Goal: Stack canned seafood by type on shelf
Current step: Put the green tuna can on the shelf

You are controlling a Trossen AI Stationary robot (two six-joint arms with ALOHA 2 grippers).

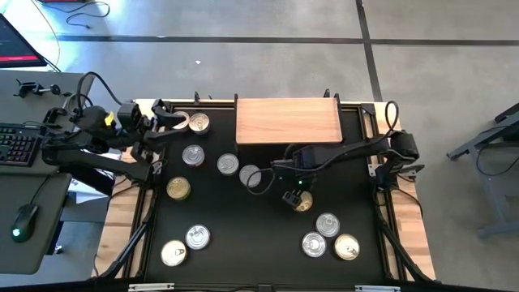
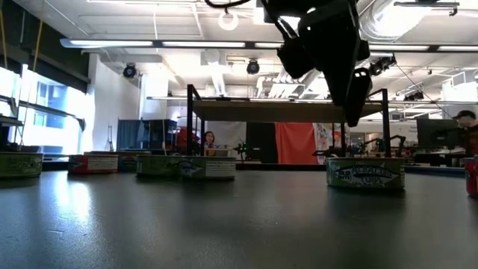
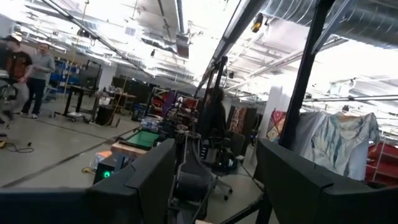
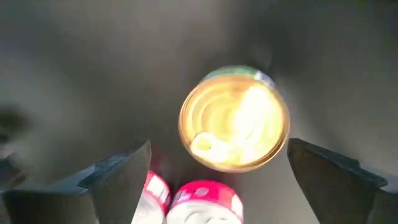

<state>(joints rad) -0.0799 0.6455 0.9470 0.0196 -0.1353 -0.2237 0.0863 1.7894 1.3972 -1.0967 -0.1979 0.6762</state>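
Observation:
Several flat round tins of canned seafood lie scattered on the black mat, resting on their bases. The wooden shelf (image 1: pixel 288 120) stands at the far edge with a bare top. My right gripper (image 1: pixel 293 199) points down, open, over a gold-lidded can (image 4: pixel 233 124). Its fingers stand either side of the can, well above it (image 2: pixel 351 97). Two pink-sided cans (image 4: pixel 205 202) show on the near side of it. My left gripper (image 1: pixel 174 120) hangs open and raised at the far left, near a can (image 1: pixel 199 123). It holds nothing and looks into the room (image 3: pixel 214 186).
Silver-lidded cans lie left of centre (image 1: pixel 228 165) and near left (image 1: pixel 197 236), and two more lie near right (image 1: pixel 327 224). Open mat lies in the near middle. A desk with a keyboard (image 1: pixel 16 144) and a mouse stands to the left. People stand in the room beyond.

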